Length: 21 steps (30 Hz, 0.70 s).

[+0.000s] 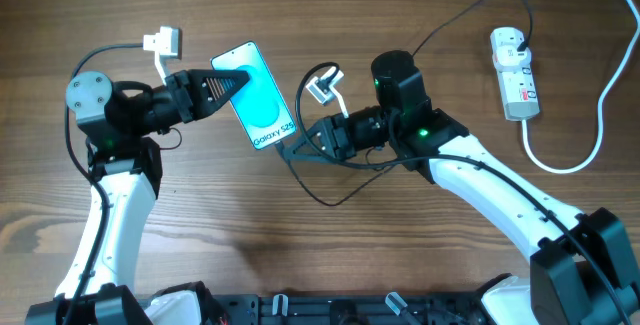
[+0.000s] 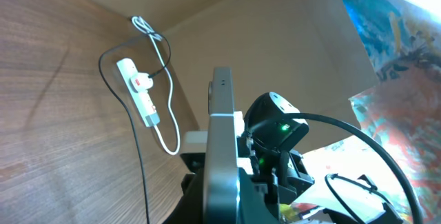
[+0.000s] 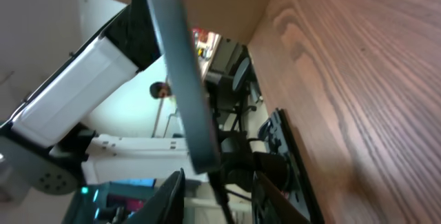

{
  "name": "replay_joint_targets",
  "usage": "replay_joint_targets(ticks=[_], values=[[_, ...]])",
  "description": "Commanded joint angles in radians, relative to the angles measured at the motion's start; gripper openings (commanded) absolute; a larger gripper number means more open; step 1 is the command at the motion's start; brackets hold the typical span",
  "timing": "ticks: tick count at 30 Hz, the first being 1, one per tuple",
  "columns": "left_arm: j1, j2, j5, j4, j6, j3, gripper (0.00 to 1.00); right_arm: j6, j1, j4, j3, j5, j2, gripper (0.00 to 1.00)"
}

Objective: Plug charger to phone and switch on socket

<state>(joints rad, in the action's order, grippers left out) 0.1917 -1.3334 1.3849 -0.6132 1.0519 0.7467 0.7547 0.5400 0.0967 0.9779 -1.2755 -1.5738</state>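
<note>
Left tool (image 1: 238, 81) is clamped on the upper end of the phone (image 1: 257, 100), one dark finger lying across the turquoise screen. The phone sits left of centre, angled, its "Galaxy" lettering at the lower end. From the left wrist camera the phone shows edge-on, a thin grey slab (image 2: 220, 155) sticking out ahead of the tool.

Right tool (image 1: 298, 147) is right at that lower end. On the right wrist camera its two fingers stand a little apart, with the charger (image 3: 218, 193) running up between them and its black tip meeting the phone's bottom edge (image 3: 200, 162). I cannot tell whether the fingers actually pinch the plug, or whether the tip is seated in the port.

Around them: slack black cable loops on the tabletop (image 1: 250, 250) below the right tool, and more of it arcs over the top right towards the socket (image 1: 514, 73). The right arm's dark wrist housing sits squarely between phone and socket and hides the cable's middle stretch.

The socket lies well apart at the right edge, a white plug in its top end, red marks showing; the switch position is too small to read. Its thick white cord (image 1: 602, 115) curls away to the right. Two white cameras (image 1: 163, 42) (image 1: 322, 85) stick up from the wrists.
</note>
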Motion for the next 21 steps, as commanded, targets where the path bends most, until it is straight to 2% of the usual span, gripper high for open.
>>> replay_joint_targets(ticks=[1,3,5,11,13,17,21], values=[[-0.004,0.005,-0.057,-0.005,-0.032,0.003,0.04,-0.019,-0.004,-0.005,0.01,-0.07,-0.01,0.35],[-0.004,0.005,-0.06,-0.004,-0.036,0.003,0.04,-0.02,-0.004,-0.015,0.01,-0.069,-0.01,0.33],[-0.004,0.005,-0.067,-0.004,-0.035,0.003,0.04,-0.022,0.003,-0.017,0.01,-0.062,-0.01,0.24],[-0.005,0.005,-0.046,0.004,-0.035,0.003,0.04,-0.017,0.039,0.003,0.01,0.02,-0.01,0.15],[-0.005,0.005,-0.016,0.004,-0.035,0.003,0.04,-0.011,0.039,0.003,0.01,0.051,-0.01,0.05],[-0.005,0.005,0.081,0.004,-0.035,0.003,0.04,0.008,0.039,0.03,0.01,0.075,-0.01,0.05],[-0.005,0.005,0.193,0.008,-0.031,0.003,0.04,0.035,0.039,0.125,0.011,0.074,-0.01,0.05]])
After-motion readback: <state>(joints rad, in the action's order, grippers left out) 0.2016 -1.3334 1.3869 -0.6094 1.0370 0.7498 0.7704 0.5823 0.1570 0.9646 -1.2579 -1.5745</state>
